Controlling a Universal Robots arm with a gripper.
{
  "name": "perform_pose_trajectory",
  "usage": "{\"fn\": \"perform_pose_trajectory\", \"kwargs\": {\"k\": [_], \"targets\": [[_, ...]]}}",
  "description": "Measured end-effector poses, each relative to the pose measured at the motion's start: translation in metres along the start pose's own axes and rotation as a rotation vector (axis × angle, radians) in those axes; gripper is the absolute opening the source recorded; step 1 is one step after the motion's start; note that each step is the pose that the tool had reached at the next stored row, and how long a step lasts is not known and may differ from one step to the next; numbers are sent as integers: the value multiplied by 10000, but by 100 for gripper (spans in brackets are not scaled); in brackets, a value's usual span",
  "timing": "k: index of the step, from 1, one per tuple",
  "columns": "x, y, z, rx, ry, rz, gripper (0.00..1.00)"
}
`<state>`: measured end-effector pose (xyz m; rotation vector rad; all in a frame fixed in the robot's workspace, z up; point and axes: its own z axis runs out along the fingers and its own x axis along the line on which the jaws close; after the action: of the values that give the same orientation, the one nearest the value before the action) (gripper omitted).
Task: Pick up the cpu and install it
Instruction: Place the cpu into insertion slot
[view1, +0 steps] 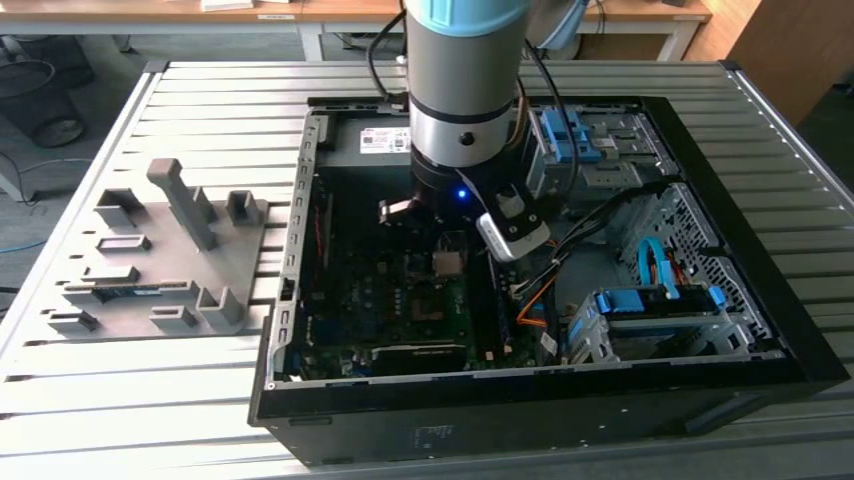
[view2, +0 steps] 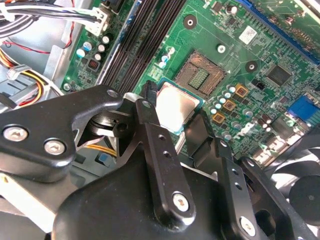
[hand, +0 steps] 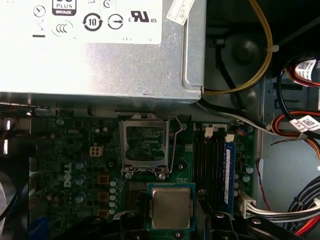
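Exterior view: arm (view1: 461, 90) over the computer case (view1: 534, 430) on the desk (view1: 200, 90); cpu (view1: 447, 262) at its tip, over the motherboard (view1: 400, 300); grey fixture block (view1: 160, 260) at nine o'clock of the case. Second wrist view: fingers (view2: 149, 117) clamp the cpu (view2: 175, 106) by opposite edges, beside the bare socket (view2: 199, 77). First wrist view: cpu (hand: 171, 207) near the raised socket frame (hand: 145, 142).

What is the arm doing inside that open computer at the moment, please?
The robot arm reaches into the open computer case, and its tool is shut on the cpu, one finger at each side. The chip hangs just over the green motherboard, close to the empty socket, whose retention frame stands flipped open. It is not seated yet.
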<state>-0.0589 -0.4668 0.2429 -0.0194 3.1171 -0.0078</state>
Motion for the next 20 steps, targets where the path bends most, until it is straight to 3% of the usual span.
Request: {"fn": "perform_pose_trajectory", "kwargs": {"k": [8, 17, 20], "targets": [[1, 0, 45, 1, 1, 0, 47], [29, 1, 190, 1, 0, 0, 47], [50, 2, 228, 40, 0, -1, 47]]}}
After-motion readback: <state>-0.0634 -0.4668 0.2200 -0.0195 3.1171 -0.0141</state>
